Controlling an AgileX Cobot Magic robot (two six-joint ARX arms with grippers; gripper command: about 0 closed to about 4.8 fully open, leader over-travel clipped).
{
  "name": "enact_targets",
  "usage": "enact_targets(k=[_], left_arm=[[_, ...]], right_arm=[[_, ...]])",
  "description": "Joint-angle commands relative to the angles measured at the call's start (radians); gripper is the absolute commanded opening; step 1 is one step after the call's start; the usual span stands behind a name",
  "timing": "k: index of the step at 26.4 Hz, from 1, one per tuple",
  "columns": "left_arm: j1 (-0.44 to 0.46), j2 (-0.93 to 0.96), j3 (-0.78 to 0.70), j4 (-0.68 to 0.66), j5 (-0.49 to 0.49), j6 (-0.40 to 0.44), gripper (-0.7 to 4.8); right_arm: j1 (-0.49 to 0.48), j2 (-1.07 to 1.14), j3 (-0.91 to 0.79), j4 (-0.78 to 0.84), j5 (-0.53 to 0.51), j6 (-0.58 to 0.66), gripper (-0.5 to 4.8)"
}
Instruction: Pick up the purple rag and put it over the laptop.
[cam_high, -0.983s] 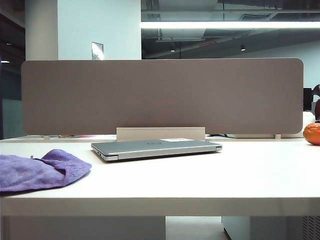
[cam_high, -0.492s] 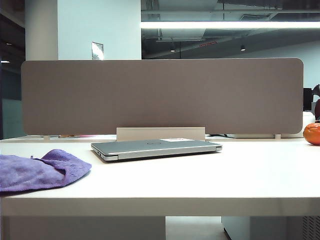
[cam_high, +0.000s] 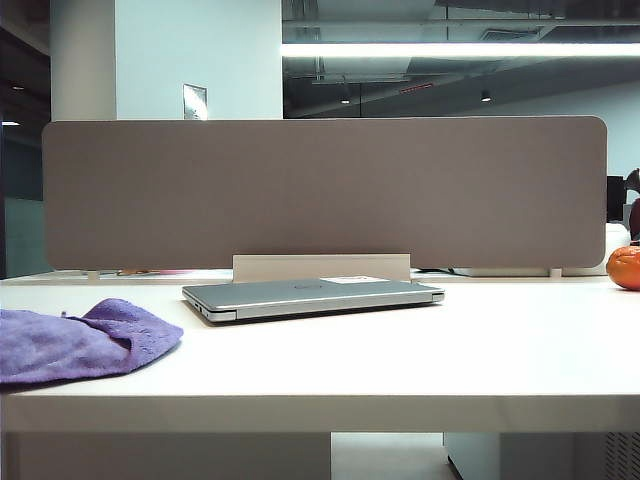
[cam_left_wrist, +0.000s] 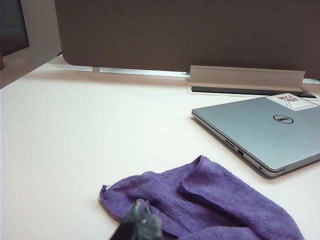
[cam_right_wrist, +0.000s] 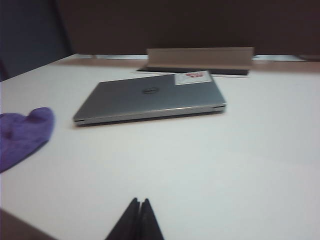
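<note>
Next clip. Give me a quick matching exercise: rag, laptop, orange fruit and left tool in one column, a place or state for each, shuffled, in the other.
1. rag
2. laptop
3. orange fruit
4. left tool

A. shut, above the rag's near edge
B. far right edge of the table
C. closed, flat, mid-table by the divider
D. crumpled on the table's left

Pairs: 1-D, 2-C, 3-B, 4-A

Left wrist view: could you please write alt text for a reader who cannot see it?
A crumpled purple rag lies on a white table, apart from a closed silver laptop beyond it. The left end effector, tips together, shows at the near edge just in front of the rag. A grey divider panel stands behind.
</note>
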Motion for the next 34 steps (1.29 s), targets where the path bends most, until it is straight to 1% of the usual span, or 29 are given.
enact_targets(k=[1,4,11,14,17,22,26,27,29,32,34], left_arm=[[0.001,0.001,0.003,0.009,0.005,-0.002,-0.06],[0.001,0.001,0.003,0.009,0.005,-0.002,-0.06],[0.001,0.001,0.003,0.009,0.005,-0.002,-0.06],[0.001,0.001,0.003,0.009,0.005,-0.002,-0.06],[0.001,0.001,0.003,0.010,0.005,-0.003,-0.06],[0.001,0.001,0.003,0.011,0.006,-0.006,-0.06],[0.001,0.001,0.005,0.042,0.008,-0.065,-0.06],[0.001,0.001,0.008,0.052,0.019,-0.080,-0.06],[0.001,0.001,0.025,0.056,0.074,-0.101,-0.06],[0.001,0.001,0.056,0.056,0.166,-0.100,-0.06],[0.001,0.002,0.076,0.056,0.195,-0.100,-0.06]], right_arm=[[0.001,-0.002,-0.003,0.017,-0.101,0.002,0.22],[0.001,-0.002,-0.003,0.017,-0.185,0.002,0.22],[0.001,-0.002,-0.003,0.017,-0.287,0.002,0.22],[0.001,-0.002,-0.003,0.017,-0.353,0.002,0.22],[0.001,-0.002,-0.003,0.017,-0.378,0.003,0.22],[0.001,-0.002,-0.003,0.017,-0.379,0.006,0.22],[0.001,-0.002,-0.003,0.016,-0.378,0.006,0.22],[0.001,-0.002,-0.003,0.017,-0.378,0.006,0.22],[0.001,-0.002,-0.003,0.017,-0.378,0.006,0.22],[0.001,-0.002,-0.003,0.017,-0.378,0.006,0.22],[0.001,-0.002,-0.003,0.016,-0.378,0.006,0.22]])
